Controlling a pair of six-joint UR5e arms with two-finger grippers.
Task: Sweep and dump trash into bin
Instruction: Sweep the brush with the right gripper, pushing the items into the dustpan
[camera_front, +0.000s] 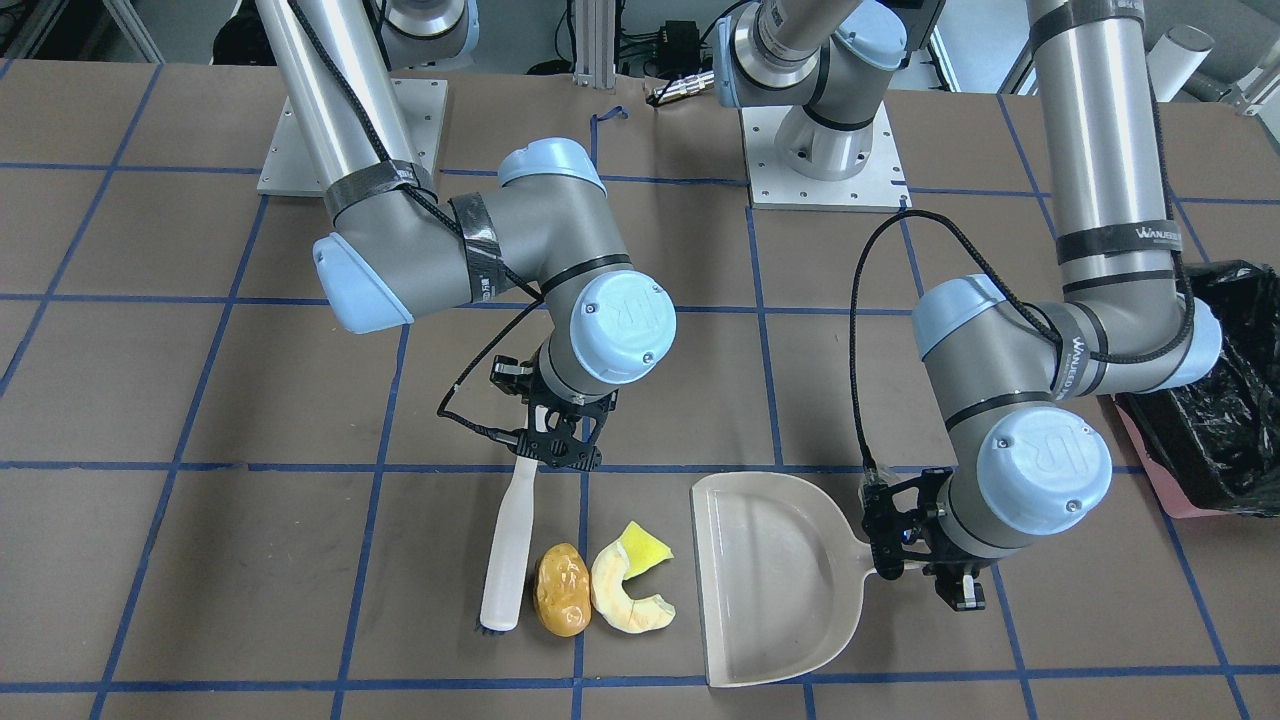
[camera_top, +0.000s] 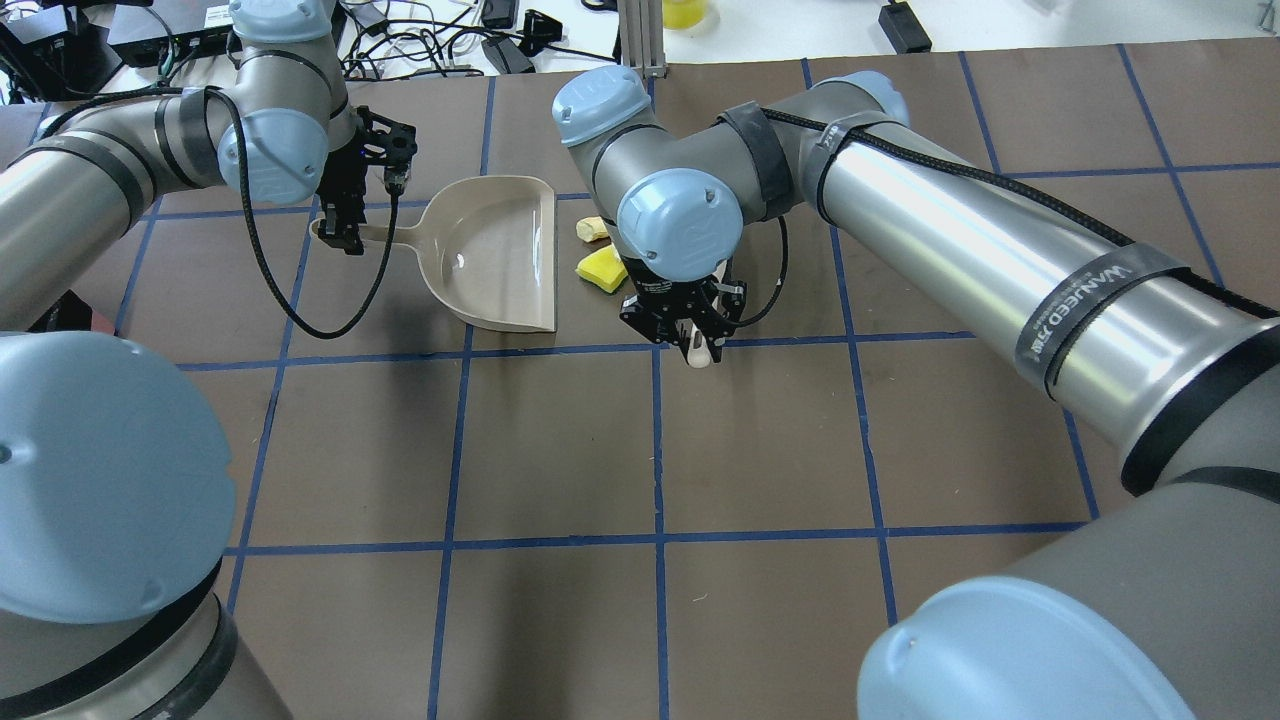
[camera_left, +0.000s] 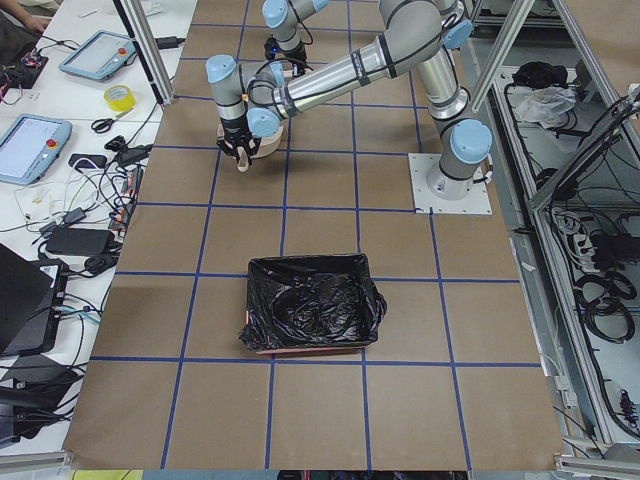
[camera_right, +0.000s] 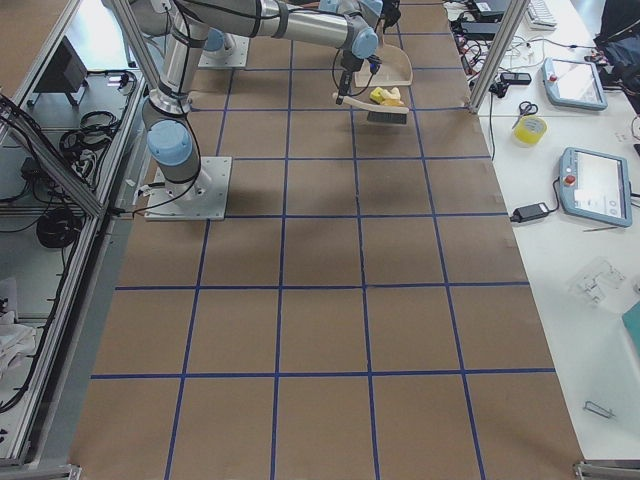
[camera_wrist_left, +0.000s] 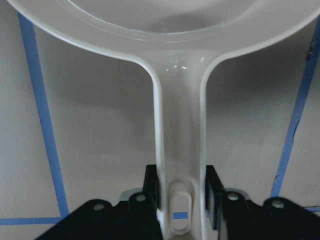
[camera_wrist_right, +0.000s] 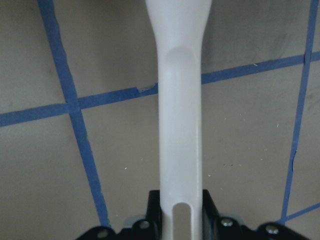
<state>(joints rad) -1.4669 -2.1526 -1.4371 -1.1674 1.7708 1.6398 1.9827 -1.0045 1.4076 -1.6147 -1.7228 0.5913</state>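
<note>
A brown table (camera_right: 320, 330) gridded with blue tape (camera_right: 400, 285) stands beside a white bench (camera_right: 590, 260) holding a yellow tape roll (camera_right: 528, 130).

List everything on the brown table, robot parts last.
Potato-shaped lump: one, golden-brown, beside the brush head.
Crescent piece: one, pale cream, between lump and dustpan.
Wedge: one, yellow, at the crescent's end.
Brush: one, white, bristles down beside the lump.
Dustpan: one, beige, empty, mouth facing the trash.
Bin: one, pink with black bag, at the table's end on the robot's left.
Table: one, brown, blue tape grid.
Left gripper: one, black, shut on the dustpan handle.
Right gripper: one, black, shut on the brush handle.
</note>
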